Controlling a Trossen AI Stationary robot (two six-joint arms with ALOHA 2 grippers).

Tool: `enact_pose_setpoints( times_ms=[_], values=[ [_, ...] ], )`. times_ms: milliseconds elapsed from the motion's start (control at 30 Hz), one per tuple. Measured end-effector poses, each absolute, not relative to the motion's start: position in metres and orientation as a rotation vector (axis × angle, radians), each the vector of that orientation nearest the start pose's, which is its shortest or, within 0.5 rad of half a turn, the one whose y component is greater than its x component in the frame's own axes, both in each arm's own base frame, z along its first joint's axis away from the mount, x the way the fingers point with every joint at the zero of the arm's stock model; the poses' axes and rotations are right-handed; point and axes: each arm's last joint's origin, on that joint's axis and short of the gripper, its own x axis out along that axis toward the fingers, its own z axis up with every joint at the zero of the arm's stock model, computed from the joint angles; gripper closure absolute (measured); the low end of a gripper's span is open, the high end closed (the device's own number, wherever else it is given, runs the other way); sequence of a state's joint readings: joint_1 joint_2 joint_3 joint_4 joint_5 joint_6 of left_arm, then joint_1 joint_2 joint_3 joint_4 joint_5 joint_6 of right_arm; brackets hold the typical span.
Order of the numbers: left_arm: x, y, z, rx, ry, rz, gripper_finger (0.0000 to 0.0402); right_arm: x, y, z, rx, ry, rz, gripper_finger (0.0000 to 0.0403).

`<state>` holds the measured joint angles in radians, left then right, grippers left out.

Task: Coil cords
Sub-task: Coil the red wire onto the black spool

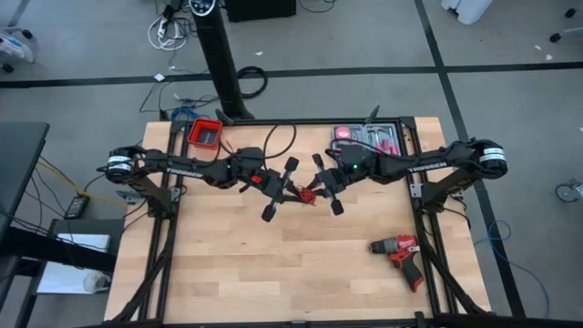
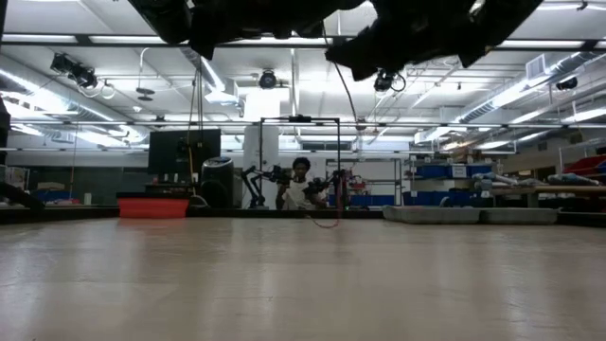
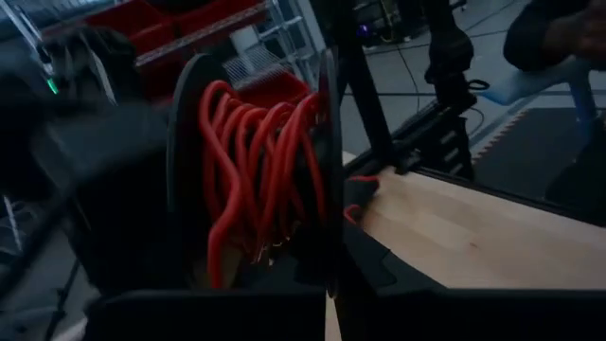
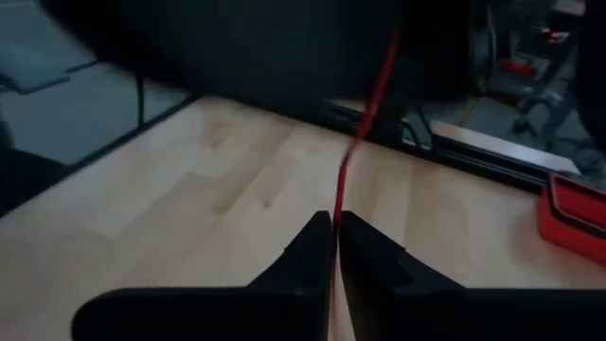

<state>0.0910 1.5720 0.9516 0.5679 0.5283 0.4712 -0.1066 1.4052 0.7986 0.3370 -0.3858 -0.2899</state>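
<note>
In the left wrist view, nearest the lens, the left gripper (image 3: 327, 189) has its two dark fingers pressed together on the rim of a black spool of red loops: the cords (image 3: 256, 170), wound in several turns that bulge out to one side of the fingers. Just past those fingers lies the bare wooden table (image 3: 473, 227).

In the right wrist view the right gripper (image 4: 336, 227) has its fingers nearly closed, pinching a single thin red strand of the cords (image 4: 365, 104) that runs straight out from the fingertips, taut, toward the dark bulk of the other arm. Off to one side beyond it sits a red bin (image 4: 573, 213); what it holds is not visible from there.

From above, the two grippers meet over the middle of the table (image 1: 273, 264), the left gripper (image 1: 282, 189) and the right gripper (image 1: 323, 189) tip to tip, with the red cords (image 1: 308, 194) between them, held off the wood. Behind the left arm, at the far edge, the red bin (image 1: 206, 133) holds something dark I cannot make out. Behind the right arm lies a dark tray (image 1: 369, 137) of pink-handled tools. Nearer than the right gripper, well apart, a red drill (image 1: 399, 252) lies on its side.
</note>
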Motion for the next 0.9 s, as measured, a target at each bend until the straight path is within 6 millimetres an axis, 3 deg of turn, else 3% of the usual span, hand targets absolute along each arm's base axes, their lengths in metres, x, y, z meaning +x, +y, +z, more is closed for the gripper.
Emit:
enact_pose_setpoints(
  times_ms=[433,900],
  values=[
    [0.348,0.018,0.278,0.477,-0.132,-0.375,0.0396,0.286,-0.028,0.216,-0.195,0.187,0.229,0.0380],
    [0.348,0.020,0.280,0.506,-0.146,-0.317,0.0396,0.277,-0.035,0.204,-0.173,0.189,0.196,0.0380]
  ],
)
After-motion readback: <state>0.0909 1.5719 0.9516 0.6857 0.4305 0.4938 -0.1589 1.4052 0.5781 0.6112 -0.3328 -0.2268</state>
